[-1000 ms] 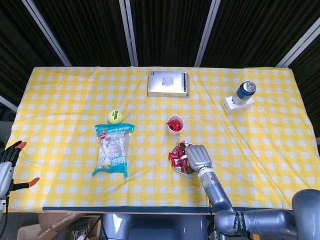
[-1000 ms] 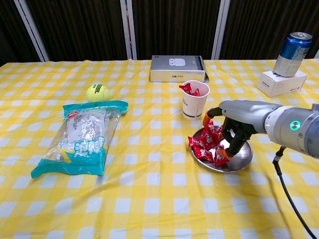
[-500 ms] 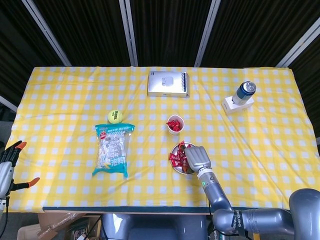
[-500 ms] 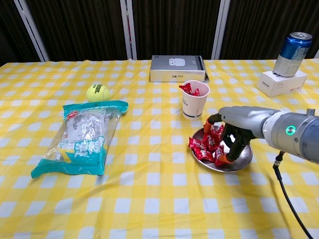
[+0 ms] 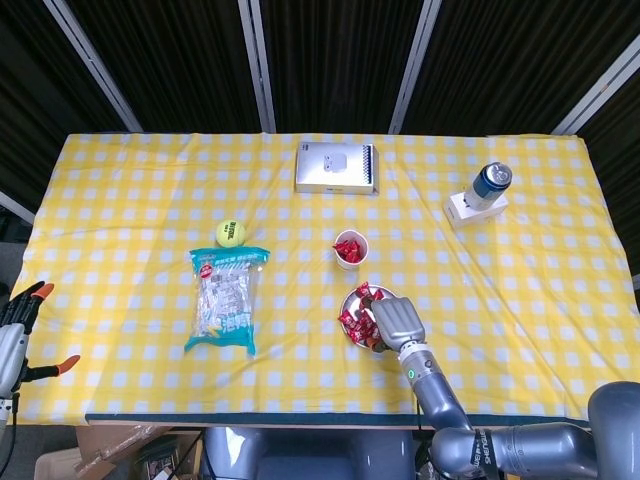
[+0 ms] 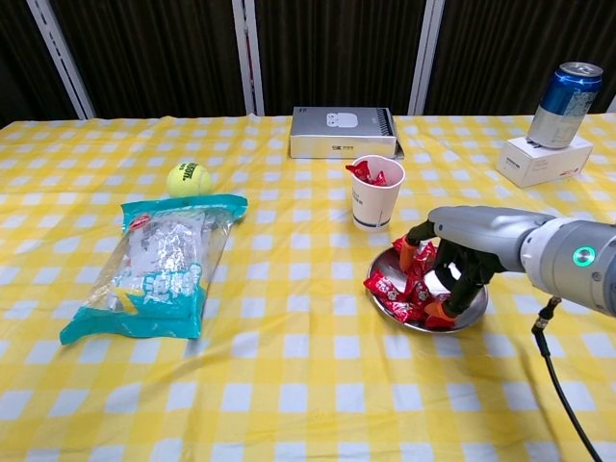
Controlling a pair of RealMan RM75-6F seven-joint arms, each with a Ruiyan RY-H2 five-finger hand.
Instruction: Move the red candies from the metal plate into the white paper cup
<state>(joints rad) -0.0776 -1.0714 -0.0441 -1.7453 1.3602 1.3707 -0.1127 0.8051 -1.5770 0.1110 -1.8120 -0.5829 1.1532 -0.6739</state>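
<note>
Mid-pickup here. Right hand point(image 6: 452, 260) down in the metal plate point(image 6: 474, 306), fingers point(image 6: 441, 310) curled into the pile of red candies point(image 6: 395, 285); can't tell yet whether anything is actually pinched. White paper cup point(image 6: 375, 197) just behind the plate, a few candies already inside. Next up, probably: close on one, lift clear, swing over the cup rim without knocking it. Left hand point(image 5: 15, 315) idle off the desk edge, fingers apart.

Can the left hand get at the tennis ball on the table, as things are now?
Probably yes. The left hand sits off the table's left edge, open and holding nothing, and the tennis ball lies uncovered on the cloth. The snack bag lies beside the ball, nearer the robot, so a reach from the left looks free.
</note>
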